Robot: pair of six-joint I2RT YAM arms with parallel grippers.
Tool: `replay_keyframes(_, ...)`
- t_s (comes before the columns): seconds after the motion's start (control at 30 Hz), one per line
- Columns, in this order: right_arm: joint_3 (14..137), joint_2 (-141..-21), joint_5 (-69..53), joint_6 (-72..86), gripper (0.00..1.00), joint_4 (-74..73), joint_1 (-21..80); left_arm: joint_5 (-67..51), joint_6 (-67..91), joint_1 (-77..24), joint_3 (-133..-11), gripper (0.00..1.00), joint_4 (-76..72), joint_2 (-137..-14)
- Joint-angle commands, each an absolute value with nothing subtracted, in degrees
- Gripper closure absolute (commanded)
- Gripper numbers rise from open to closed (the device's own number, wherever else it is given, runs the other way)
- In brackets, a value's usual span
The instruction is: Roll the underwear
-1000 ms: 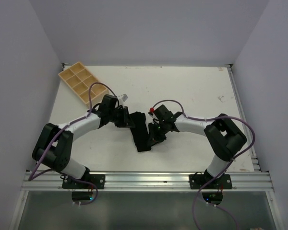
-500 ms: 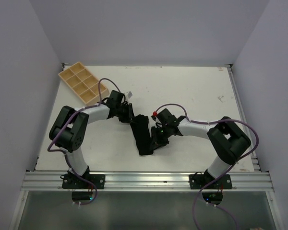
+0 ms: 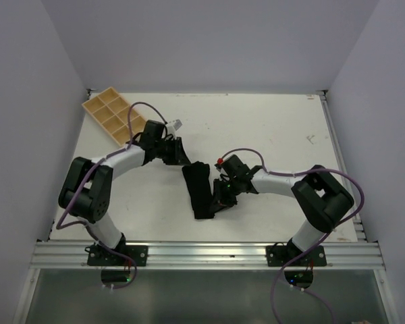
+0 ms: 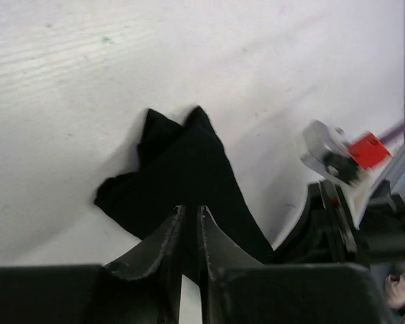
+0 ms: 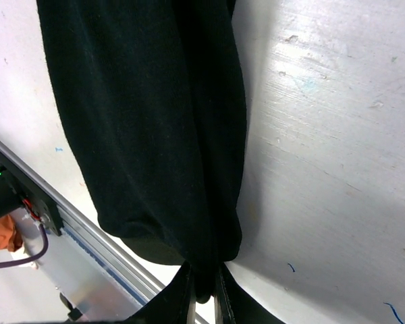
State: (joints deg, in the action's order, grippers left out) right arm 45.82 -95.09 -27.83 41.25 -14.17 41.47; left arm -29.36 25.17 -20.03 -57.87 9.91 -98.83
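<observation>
Underwear [image 3: 199, 192]: a narrow black strip on the white table [image 3: 270, 128], just below the middle of the top view, running slightly aslant from upper left to lower right.

Right jaws: clenched on the cloth. In the right wrist view, at bottom centre, the two tips pinch a fold of the underwear [image 5: 148, 121], and the rest of the strip runs up and out of the frame's top edge. In the top view the right arm [image 3: 277, 181] reaches in from the right and meets the strip's right edge.

Left jaws: a narrow slit apart, grasping nothing. In the left wrist view bare table shows between them low in the frame. The underwear [image 4: 182, 169] lies just past the tips, its far end bunched into two small peaks. In the top view the left arm [image 3: 128, 158] ends just up and left of the strip's upper end.

Wooden compartment tray [image 3: 111, 116]: upper left of the top view, well apart from the cloth.
</observation>
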Motion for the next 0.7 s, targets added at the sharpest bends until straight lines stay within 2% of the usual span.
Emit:
replay_keyframes(0.0, 46.58, -94.22, -29.35, 42.45, 1.0, -13.62, 41.75, -39.95, 28.89, -21.09, -50.41, 0.87, 1.78, -89.59)
replay_keyframes(0.07, 47.11, -94.48, -29.62, 42.45, 1.0, -13.8, 41.66, -41.65, 31.89, -23.28, -45.73, 0.98, -5.95, -87.37)
replay_keyframes(0.1, 47.2, -94.48, -29.79, 42.45, 1.0, -13.62, 41.66, -42.44, 34.95, -24.42, -41.53, 1.0, -8.5, -85.54)
replay_keyframes(0.23, 46.32, -94.4, -30.67, 43.85, 1.0, -12.13, 41.66, -41.22, 43.14, -31.45, -31.4, 1.0, -23.06, -82.8)
replay_keyframes(0.33, 45.71, -94.13, -31.02, 44.47, 1.0, -11.43, 41.66, -39.82, 48.42, -32.78, -25.34, 1.0, -30.38, -81.74)
replay_keyframes(0.67, 43.95, -92.64, -30.5, 47.02, 1.0, -9.76, 41.66, -37.27, 53.0, -36.56, -17.24, 1.0, -40.25, -81.65)
